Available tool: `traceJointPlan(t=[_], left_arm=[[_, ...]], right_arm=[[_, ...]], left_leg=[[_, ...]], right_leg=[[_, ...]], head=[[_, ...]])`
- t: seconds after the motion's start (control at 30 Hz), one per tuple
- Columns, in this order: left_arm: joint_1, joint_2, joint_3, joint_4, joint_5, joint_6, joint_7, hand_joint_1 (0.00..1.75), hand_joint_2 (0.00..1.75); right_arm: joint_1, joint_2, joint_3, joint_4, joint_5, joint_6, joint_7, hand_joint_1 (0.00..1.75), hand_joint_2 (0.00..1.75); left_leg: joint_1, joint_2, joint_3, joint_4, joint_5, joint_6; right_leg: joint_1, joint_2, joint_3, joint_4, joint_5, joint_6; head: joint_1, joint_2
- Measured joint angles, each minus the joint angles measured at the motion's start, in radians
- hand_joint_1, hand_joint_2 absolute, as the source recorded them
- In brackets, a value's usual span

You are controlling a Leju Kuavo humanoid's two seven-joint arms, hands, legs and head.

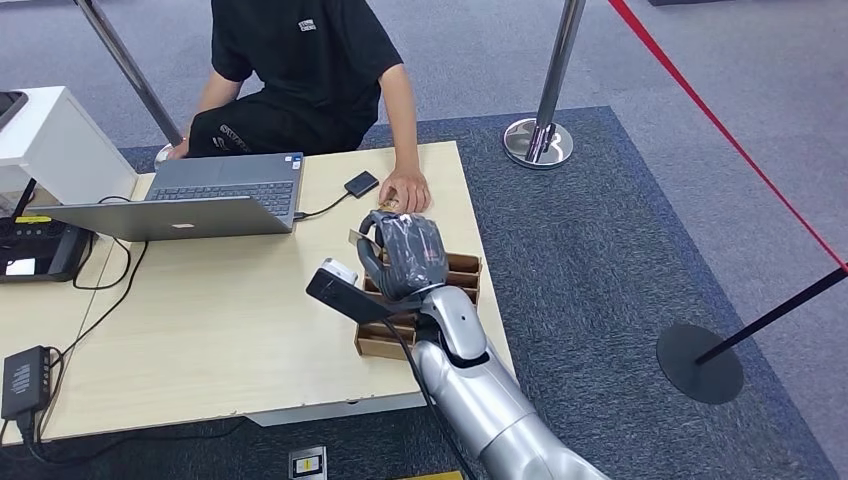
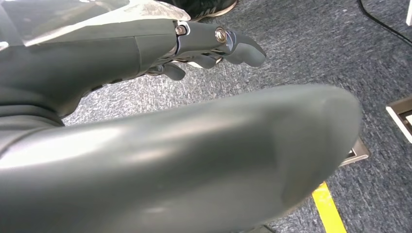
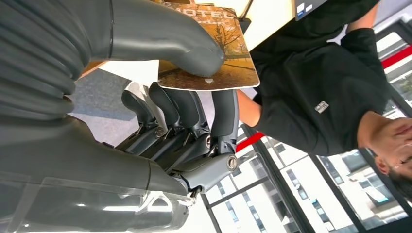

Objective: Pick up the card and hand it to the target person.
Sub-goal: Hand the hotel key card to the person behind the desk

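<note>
My right hand [image 1: 402, 256] hovers over the brown cardboard card box [image 1: 466, 268] at the table's right edge. It pinches a card [image 3: 221, 58] with an autumn-tree picture between the thumb [image 3: 184, 41] and the dark fingers [image 3: 223, 116]. In the head view one corner of the card [image 1: 356, 238] pokes out to the left of the hand. The person in a black shirt [image 1: 300, 60] sits at the far side, their hand [image 1: 405, 188] resting on the table just beyond mine. My left hand [image 2: 204, 46] hangs over the carpet, fingers loosely extended and holding nothing.
An open laptop [image 1: 215, 195] sits at the far left of the wooden table [image 1: 220, 320], with a small black device [image 1: 361, 184] cabled to it. A black terminal [image 1: 30, 255] and a power brick [image 1: 25, 380] lie at the left. A stanchion base [image 1: 538, 140] stands beyond the table.
</note>
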Motion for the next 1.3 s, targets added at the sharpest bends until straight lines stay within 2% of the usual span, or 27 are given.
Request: traceJointPlan(t=[0.47,1.3], left_arm=[[0.0,0.0,-0.024,0.0,-0.018,-0.005,0.004,0.0,0.0],[0.0,0.0,-0.031,0.0,-0.022,-0.008,0.004,0.0,0.0]], right_arm=[[-0.077,0.0,0.031,0.131,-0.03,-0.03,0.052,1.55,1.75],[-0.096,0.0,0.033,0.2,-0.036,-0.046,0.056,1.54,1.75]], left_leg=[[0.0,0.0,0.0,0.0,0.0,0.0],[0.0,0.0,0.0,0.0,0.0,0.0]], right_leg=[[0.0,0.0,0.0,0.0,0.0,0.0],[0.0,0.0,0.0,0.0,0.0,0.0]], head=[[0.0,0.0],[0.0,0.0]])
